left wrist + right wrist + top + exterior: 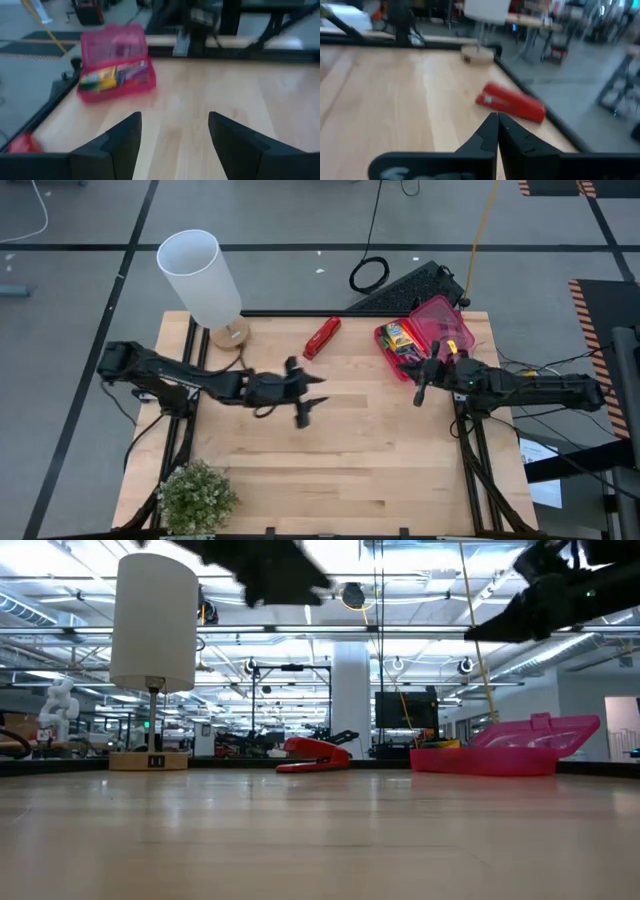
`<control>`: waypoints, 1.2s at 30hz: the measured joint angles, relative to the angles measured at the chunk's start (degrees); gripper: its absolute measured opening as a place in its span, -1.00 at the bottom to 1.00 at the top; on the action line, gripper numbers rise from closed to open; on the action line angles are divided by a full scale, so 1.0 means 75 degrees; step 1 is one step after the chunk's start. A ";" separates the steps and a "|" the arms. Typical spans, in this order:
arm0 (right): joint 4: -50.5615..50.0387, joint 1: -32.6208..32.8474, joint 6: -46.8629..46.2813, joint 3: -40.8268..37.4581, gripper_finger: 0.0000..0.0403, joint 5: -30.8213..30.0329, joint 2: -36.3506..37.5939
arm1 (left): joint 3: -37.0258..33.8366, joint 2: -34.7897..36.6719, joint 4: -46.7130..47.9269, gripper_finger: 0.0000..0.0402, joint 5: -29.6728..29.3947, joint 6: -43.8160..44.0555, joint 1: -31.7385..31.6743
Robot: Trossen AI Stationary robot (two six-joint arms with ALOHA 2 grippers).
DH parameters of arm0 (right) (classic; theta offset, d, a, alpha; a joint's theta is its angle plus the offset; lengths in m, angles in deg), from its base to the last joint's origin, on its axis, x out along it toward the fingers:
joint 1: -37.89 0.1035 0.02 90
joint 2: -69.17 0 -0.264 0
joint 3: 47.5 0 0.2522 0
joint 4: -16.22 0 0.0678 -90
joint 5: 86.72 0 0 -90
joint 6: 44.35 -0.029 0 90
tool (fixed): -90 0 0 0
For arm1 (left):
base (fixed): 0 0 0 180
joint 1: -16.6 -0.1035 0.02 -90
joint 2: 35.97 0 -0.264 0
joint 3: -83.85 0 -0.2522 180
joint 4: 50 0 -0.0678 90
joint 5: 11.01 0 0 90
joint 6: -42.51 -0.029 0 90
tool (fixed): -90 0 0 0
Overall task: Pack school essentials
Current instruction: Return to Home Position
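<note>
The pink plastic box [420, 335] stands at the table's far right with its lid [442, 320] tipped open. Inside it lie the school essentials: a green-yellow crayon box [100, 80] and other small stationery [132, 74]. My left gripper [308, 395] hovers open above the table's middle, its fingers pointing toward the box. My right gripper [420, 390] hangs shut above the table just near of the box, holding nothing.
A red stapler [322, 336] lies at the far middle of the table. A white lamp [200, 275] stands at the far left corner and a small potted plant [197, 498] at the near left corner. A black speckled panel lies beyond the far edge.
</note>
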 joint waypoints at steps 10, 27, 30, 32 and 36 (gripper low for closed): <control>0.1886 0.0517 0.0961 -0.1085 -1.00 0.0090 0.0315 | -0.2210 0.1192 -0.2704 -0.25 -0.0071 -0.0603 0.0013; 0.2303 0.0518 0.1220 -0.2003 -1.00 0.0548 0.1054 | -0.2455 0.1294 -0.2475 -0.95 0.1320 -0.0783 -0.1109; 0.2191 0.0515 0.1303 -0.2034 -1.00 0.0996 0.1280 | -0.2455 0.1294 -0.2536 -0.96 0.1329 -0.0974 -0.1140; 0.2125 0.0519 0.1297 -0.2040 -1.00 0.1118 0.1421 | -0.2455 0.1294 -0.2490 -0.98 0.1353 -0.1020 -0.1137; 0.1788 0.0518 0.1295 -0.2049 -1.00 0.1114 0.1667 | -0.2454 0.1294 -0.2463 -0.96 0.1351 -0.1015 -0.1105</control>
